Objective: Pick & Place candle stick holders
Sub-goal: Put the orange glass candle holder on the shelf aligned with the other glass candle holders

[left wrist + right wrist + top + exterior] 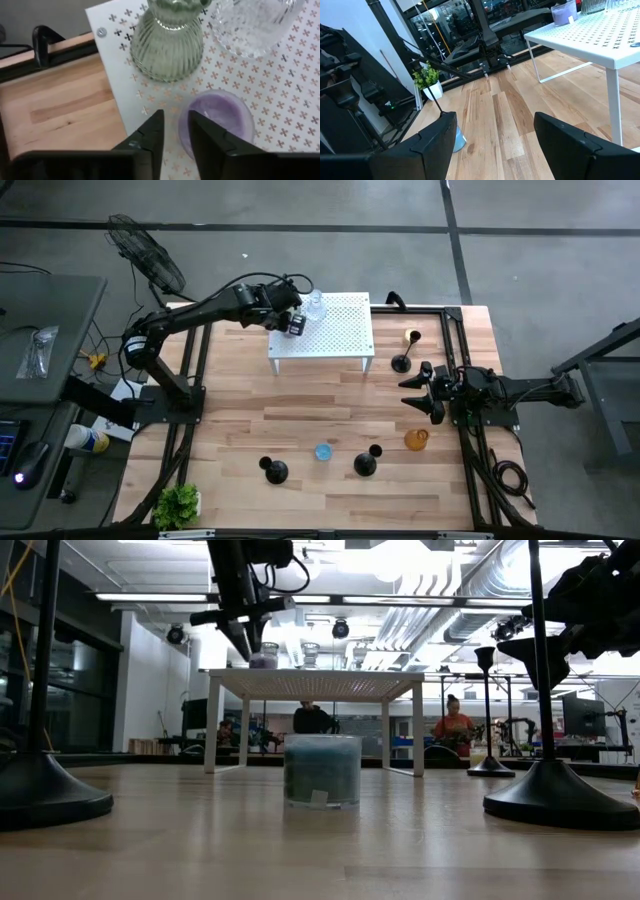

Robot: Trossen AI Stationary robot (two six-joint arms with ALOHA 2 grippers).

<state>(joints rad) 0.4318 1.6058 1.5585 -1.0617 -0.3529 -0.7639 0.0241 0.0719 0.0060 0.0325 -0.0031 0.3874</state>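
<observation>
Left pincer (pixel 175 135) slightly spread over purple cup (pixel 217 120) on white stand (pixel 280 100), greenish jar (pixel 167 42) beside.

Ribbed greenish glass jar (pixel 167 42), matt white perforated metal stand (pixel 330 328), pale wood table (pixel 320 420)

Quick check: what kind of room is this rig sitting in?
Probably an open robotics lab or workshop: exposed ceiling ducts, other workstations behind with a seated person, and a bare concrete floor around the wooden table.
</observation>
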